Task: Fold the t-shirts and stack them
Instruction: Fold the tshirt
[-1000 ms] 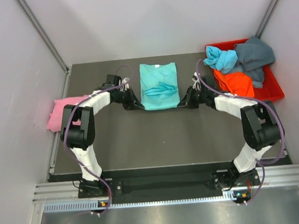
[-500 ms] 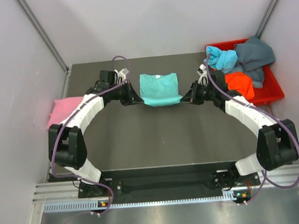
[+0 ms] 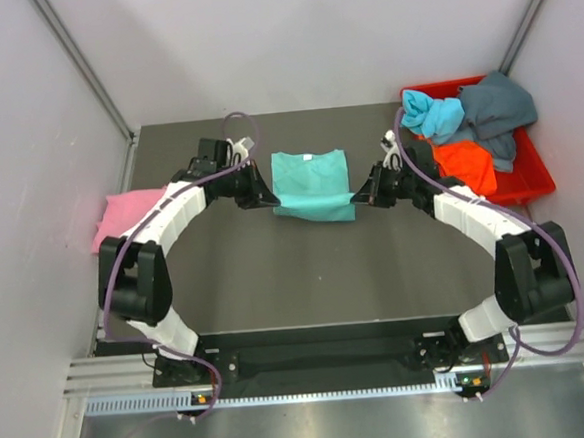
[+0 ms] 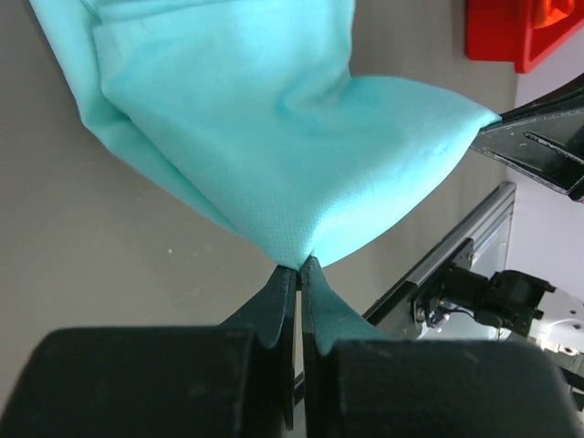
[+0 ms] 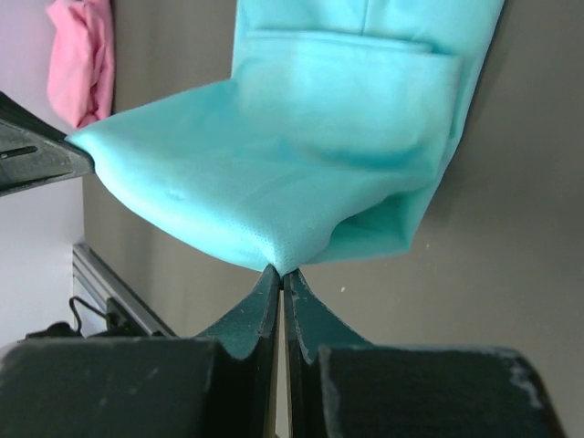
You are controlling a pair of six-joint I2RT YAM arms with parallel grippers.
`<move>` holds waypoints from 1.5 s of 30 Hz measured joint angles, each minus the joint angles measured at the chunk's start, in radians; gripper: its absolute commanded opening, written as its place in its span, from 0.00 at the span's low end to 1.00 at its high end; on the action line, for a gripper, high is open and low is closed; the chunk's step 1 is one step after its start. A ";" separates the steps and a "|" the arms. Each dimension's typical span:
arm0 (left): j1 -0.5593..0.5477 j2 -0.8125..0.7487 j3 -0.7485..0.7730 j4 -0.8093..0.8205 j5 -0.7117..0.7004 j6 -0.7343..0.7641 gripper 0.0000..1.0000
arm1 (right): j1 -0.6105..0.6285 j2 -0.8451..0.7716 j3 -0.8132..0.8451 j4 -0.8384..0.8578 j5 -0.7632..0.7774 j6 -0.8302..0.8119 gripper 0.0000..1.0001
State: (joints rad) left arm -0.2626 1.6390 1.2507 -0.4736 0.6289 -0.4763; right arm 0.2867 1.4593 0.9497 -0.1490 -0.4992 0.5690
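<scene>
A teal t-shirt (image 3: 312, 181) lies at the back middle of the dark table, its near part doubled over. My left gripper (image 3: 267, 197) is shut on its left near corner; the pinched cloth (image 4: 301, 192) shows in the left wrist view. My right gripper (image 3: 359, 198) is shut on its right near corner, seen as teal cloth (image 5: 292, 173) in the right wrist view. Both hold that fold edge well above the table. A pink t-shirt (image 3: 121, 216) lies folded at the left edge. Light blue (image 3: 432, 114), orange (image 3: 461, 165) and dark grey-blue (image 3: 497, 112) t-shirts sit in the bin.
A red plastic bin (image 3: 531, 172) stands at the back right corner of the table (image 3: 305, 268), close to my right arm. Grey walls close in the left, back and right. A metal rail (image 3: 312, 363) runs along the near edge.
Both grippers have lifted the shirt's near edge higher. Both arms stretched out further.
</scene>
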 measured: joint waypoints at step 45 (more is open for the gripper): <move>0.043 0.809 0.975 0.040 -0.126 0.132 0.00 | -0.056 0.684 0.661 0.097 0.012 -0.008 0.00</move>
State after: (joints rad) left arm -0.2192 2.4481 2.2253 -0.4339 0.5026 -0.3447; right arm 0.2302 2.1433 1.6104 -0.0517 -0.4873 0.5610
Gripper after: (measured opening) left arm 0.024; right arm 0.008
